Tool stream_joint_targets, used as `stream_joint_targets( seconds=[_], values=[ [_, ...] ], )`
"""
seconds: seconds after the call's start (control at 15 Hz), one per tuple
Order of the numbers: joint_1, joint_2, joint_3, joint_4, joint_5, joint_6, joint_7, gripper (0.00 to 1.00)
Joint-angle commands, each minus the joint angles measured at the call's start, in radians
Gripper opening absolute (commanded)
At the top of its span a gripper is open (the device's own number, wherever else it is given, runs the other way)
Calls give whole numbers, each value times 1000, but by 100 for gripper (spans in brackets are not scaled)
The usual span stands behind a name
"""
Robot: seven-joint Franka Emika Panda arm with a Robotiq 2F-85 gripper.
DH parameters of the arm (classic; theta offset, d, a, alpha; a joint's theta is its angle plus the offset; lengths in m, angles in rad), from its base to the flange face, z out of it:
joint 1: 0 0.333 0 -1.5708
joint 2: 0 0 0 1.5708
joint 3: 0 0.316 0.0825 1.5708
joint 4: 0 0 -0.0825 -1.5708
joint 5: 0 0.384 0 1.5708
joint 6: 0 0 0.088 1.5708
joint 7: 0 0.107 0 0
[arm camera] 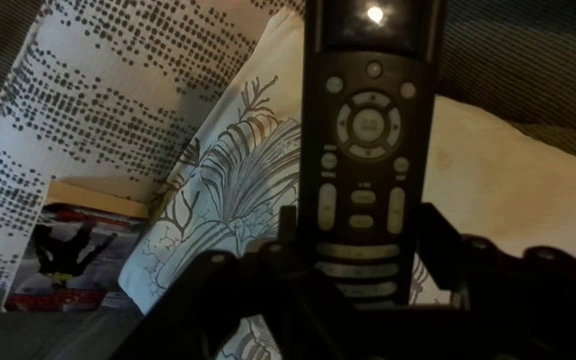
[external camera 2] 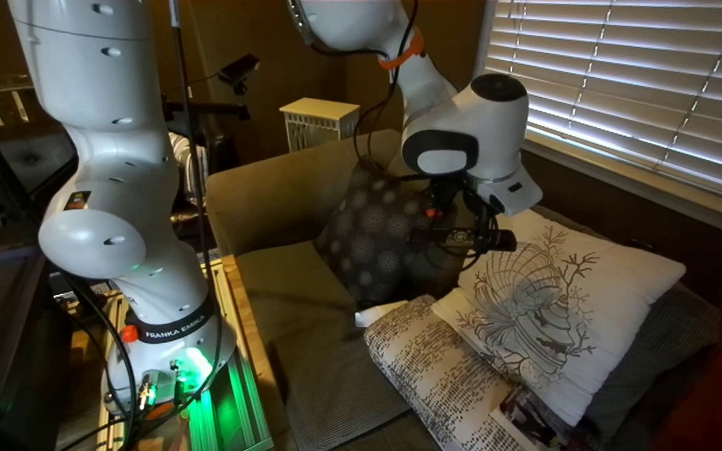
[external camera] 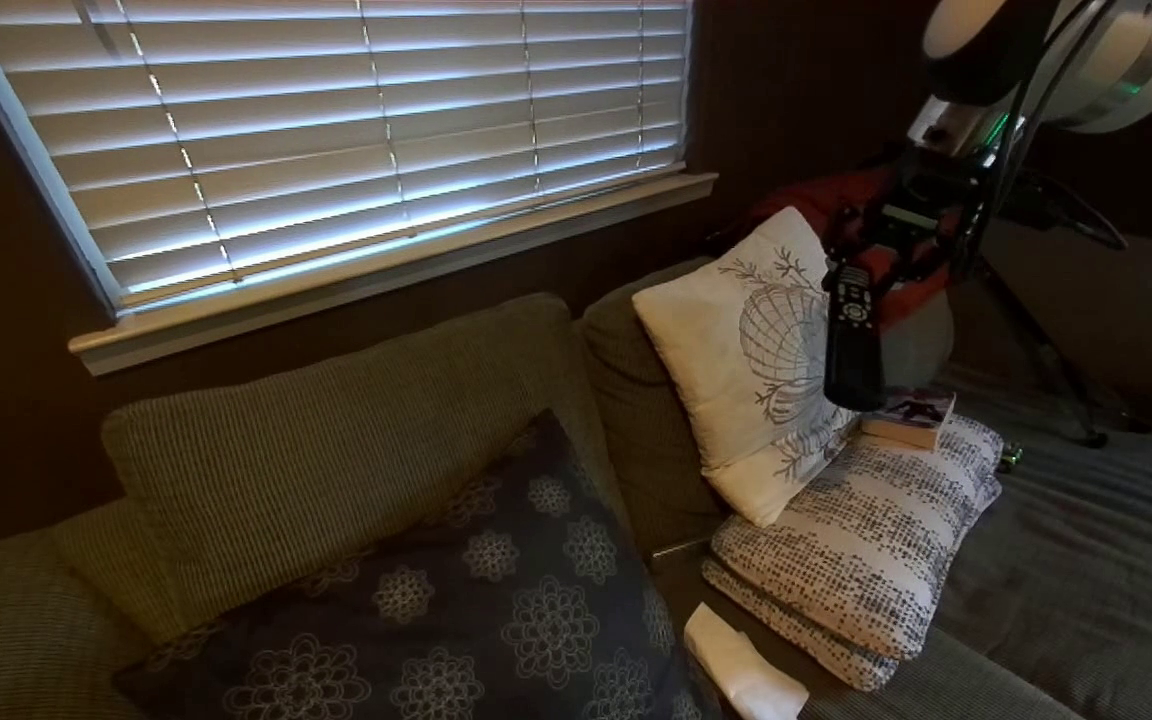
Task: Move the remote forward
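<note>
One black remote (arm camera: 367,160) is clamped in the pincer (arm camera: 358,225) and is held suspended above the sofa (external camera 2: 333,357).

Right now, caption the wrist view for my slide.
Black remote held in the gripper, with a shell-print pillow behind and a book on the dotted cushion.

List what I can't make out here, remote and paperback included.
Remote control, lower end: hidden behind the pincer in the wrist view.
Remote control's back: turned away in every view.
Paperback, cover lettering: blurred in the wrist view.
Red fabric, full extent: cut off by the right edge in an exterior view.
</note>
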Motion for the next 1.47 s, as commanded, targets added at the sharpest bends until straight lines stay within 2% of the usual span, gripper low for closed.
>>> stream_joint_targets(
  seconds=[0.0,0.27,0.67,1.07,1.4],
  values=[
    [51,14,-47,1,8,4,138,35],
    [60,74,-71,53,2,-21,200,35],
    [47,198,-86,181,-30,-79,165,35],
    [67,306,-138,276,-54,-183,282,35],
    [57,375,-152,321,-16,-173,363,35]
  ],
)
